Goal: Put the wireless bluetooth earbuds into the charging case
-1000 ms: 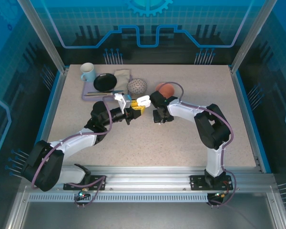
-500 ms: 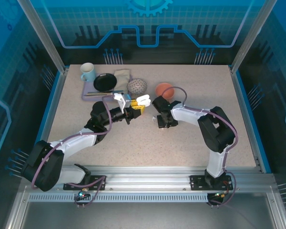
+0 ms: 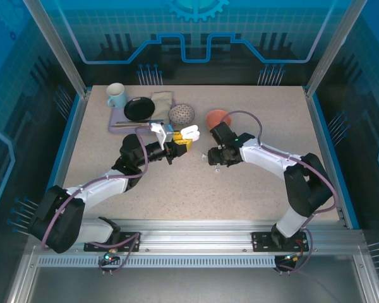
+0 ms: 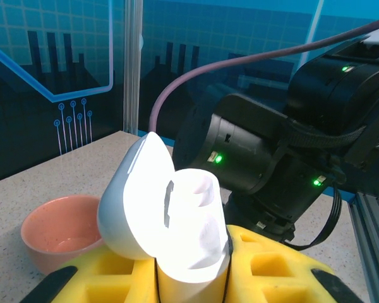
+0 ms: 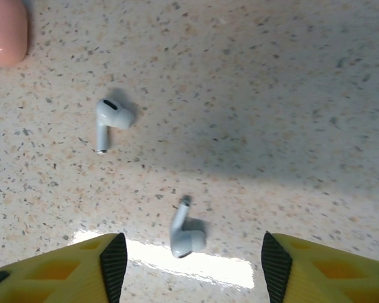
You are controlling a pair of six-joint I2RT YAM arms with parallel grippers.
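**Case held open, right arm over the earbuds**

Top external: the left end effector [image 3: 179, 145] clamps the white charging case [image 3: 189, 132] and holds it up toward the right end effector [image 3: 213, 158], probably for loading. Left wrist: the case lid is tipped back. Right wrist: the jaws are spread and empty above two white earbuds [image 5: 110, 120] lying apart on the counter [image 5: 290, 95].

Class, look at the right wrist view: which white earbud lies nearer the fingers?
The lower earbud, just ahead of the fingers, stem pointing away; the upper earbud lies farther off.
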